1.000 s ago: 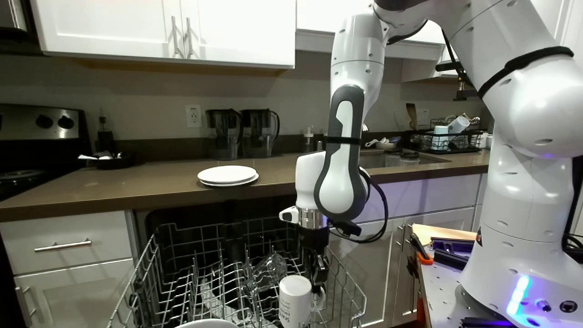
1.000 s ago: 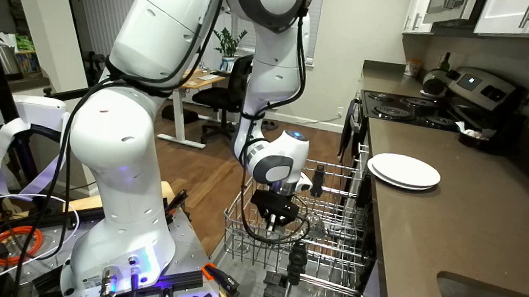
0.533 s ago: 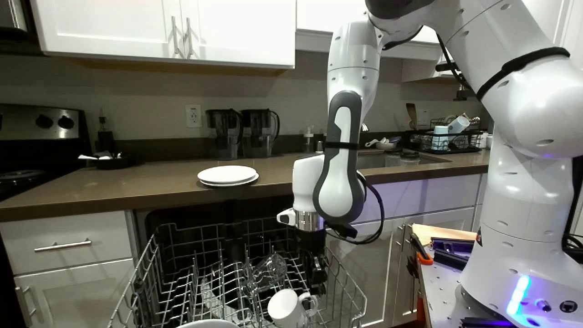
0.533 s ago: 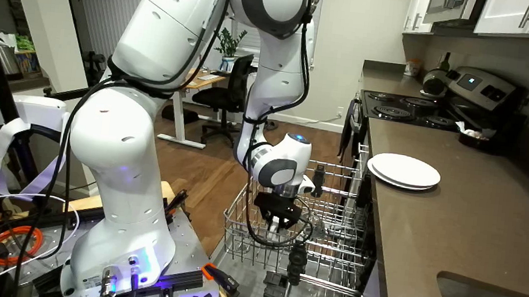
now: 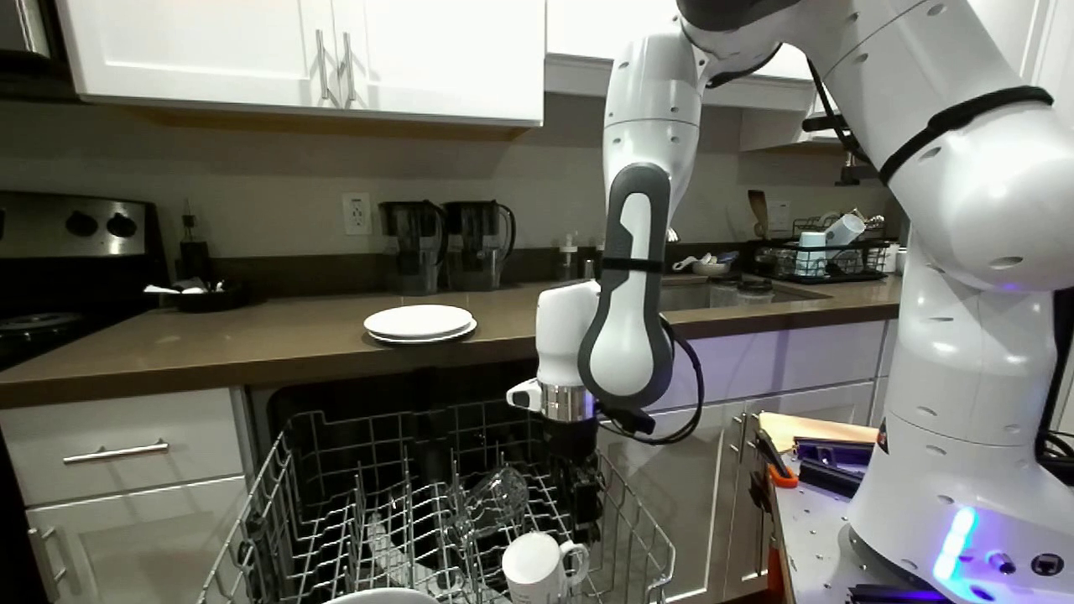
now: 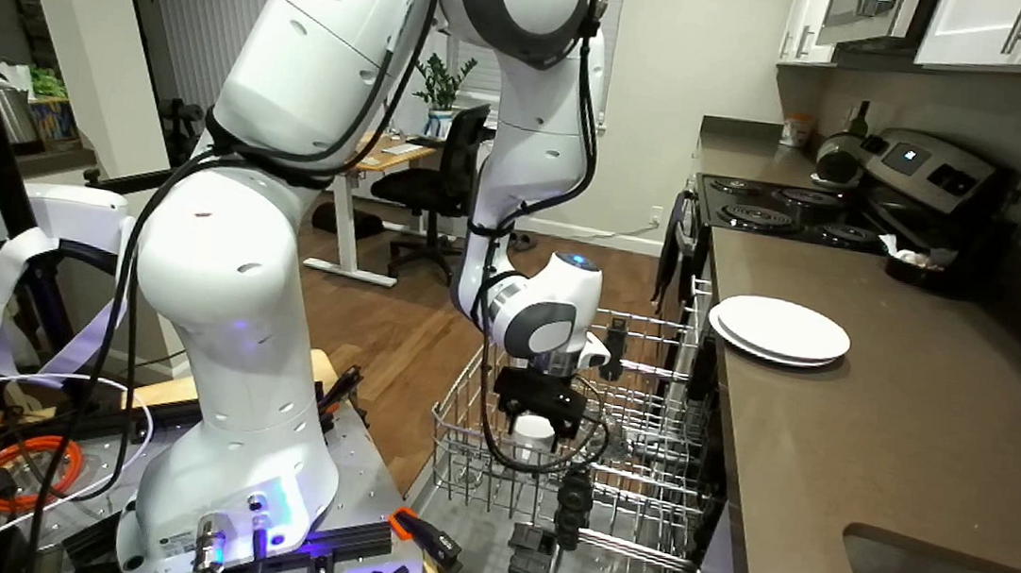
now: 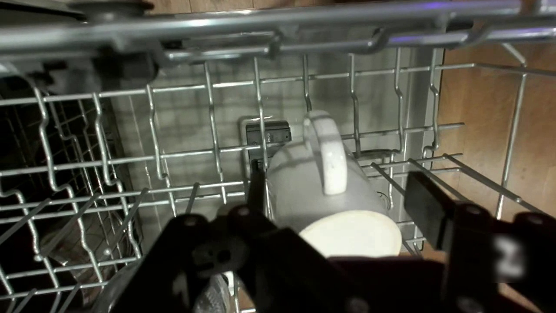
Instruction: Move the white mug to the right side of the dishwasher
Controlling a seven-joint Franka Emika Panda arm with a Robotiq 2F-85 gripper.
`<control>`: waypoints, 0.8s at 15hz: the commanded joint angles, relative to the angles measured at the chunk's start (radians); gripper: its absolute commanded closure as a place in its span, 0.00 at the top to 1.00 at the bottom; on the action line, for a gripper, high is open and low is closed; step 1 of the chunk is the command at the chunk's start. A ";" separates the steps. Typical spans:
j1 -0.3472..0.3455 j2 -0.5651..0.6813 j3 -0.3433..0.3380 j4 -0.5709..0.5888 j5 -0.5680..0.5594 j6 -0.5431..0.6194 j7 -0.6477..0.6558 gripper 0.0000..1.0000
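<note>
The white mug (image 5: 532, 569) rests with a tilt in the right part of the dishwasher rack (image 5: 651, 537), in an exterior view. Its loop handle points right there, and its lower part is cut off by the frame edge. In the wrist view the white mug (image 7: 304, 182) lies beyond the fingers, with its pale round end toward me and its handle on top. My gripper (image 7: 341, 198) is open, its fingers standing wide apart either side of the mug. In an exterior view the gripper (image 5: 585, 530) hangs just above the handle. The dishwasher's dark interior (image 5: 352, 394) shows behind the rack.
A clear glass (image 5: 501, 495) leans in the rack left of the mug. The edge of a white plate (image 5: 382, 596) shows at the front. Wire tines and the rack's side rail (image 7: 260, 24) stand close round the gripper. Stacked plates (image 6: 779, 330) sit on the counter.
A second ago the mug stood upright against my gripper's fingers. It has dropped and tipped left, then swung partly back. My gripper has opened and moved slightly left.
</note>
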 commanded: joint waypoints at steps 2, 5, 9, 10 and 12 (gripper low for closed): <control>-0.046 -0.113 0.052 -0.054 -0.027 -0.086 0.011 1.00; -0.130 -0.182 0.158 -0.076 0.025 -0.203 -0.055 1.00; -0.105 -0.298 0.166 -0.095 0.089 -0.333 -0.077 1.00; -0.093 -0.330 0.159 -0.100 0.105 -0.357 -0.087 1.00; -0.060 -0.388 0.135 -0.110 0.132 -0.392 -0.105 1.00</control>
